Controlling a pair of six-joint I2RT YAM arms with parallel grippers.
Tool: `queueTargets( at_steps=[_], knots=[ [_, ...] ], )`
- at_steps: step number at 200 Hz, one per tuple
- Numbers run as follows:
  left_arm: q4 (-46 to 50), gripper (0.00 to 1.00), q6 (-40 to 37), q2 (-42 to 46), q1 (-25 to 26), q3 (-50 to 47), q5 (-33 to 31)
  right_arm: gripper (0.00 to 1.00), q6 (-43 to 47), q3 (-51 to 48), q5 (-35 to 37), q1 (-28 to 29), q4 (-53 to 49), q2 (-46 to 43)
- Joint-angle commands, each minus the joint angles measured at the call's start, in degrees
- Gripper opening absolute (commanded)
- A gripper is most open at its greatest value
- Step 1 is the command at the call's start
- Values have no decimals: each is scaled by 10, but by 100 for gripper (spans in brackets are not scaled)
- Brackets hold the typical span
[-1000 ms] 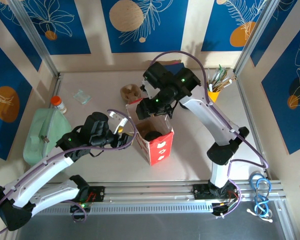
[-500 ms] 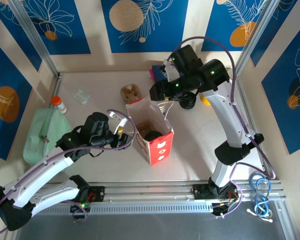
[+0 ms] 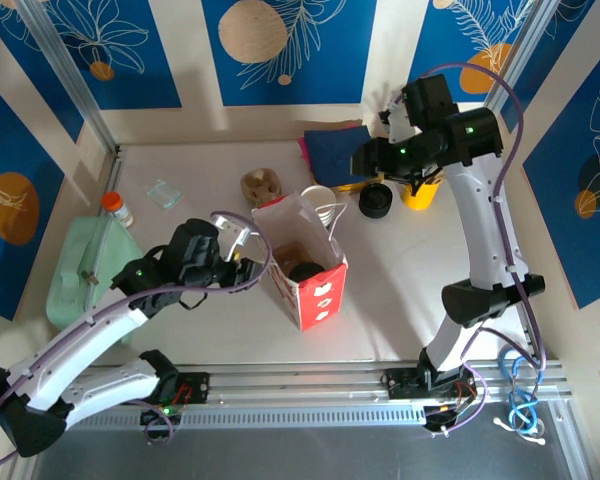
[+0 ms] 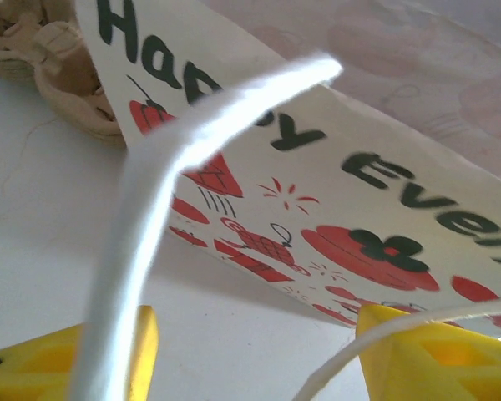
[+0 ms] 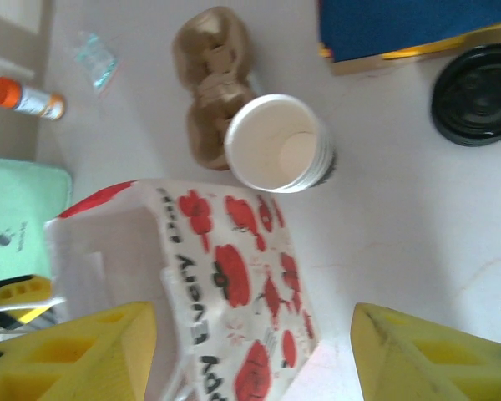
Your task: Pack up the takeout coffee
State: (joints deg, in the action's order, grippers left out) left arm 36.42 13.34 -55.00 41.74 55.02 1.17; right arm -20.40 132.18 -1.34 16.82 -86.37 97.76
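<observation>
Where the cup (image 5: 280,154) is set: upright, just beside the bag (image 5: 225,276).
Left claw (image 4: 257,344): spread open, handle (image 4: 150,209) between.
Right claw (image 5: 255,334): spread open.

White takeout coffee cup (image 5: 277,154) stands upright, open-topped, beside the bag (image 5: 234,280).

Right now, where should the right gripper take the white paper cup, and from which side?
Probably its rim wall, from above: the white paper cup stands upright and open. The bag and the pulp carrier crowd two sides, so pinch the wall, inside and outside, on the free side facing the black lid.
</observation>
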Motion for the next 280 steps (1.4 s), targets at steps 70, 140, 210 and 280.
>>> queueTargets(
  at_steps=[70,140,210,280],
  knots=[
    [-19,49,33,-69,-57,42,-12,67,29,-187,21,-157,128,-100],
    [-67,47,40,-109,-122,46,54,67,32,-215,7,-188,151,-104],
    [-82,46,39,-145,-150,65,100,67,35,-228,-7,-211,158,-102],
    [-100,44,34,-187,-178,88,149,67,17,-245,-15,-224,173,-107]
  ],
)
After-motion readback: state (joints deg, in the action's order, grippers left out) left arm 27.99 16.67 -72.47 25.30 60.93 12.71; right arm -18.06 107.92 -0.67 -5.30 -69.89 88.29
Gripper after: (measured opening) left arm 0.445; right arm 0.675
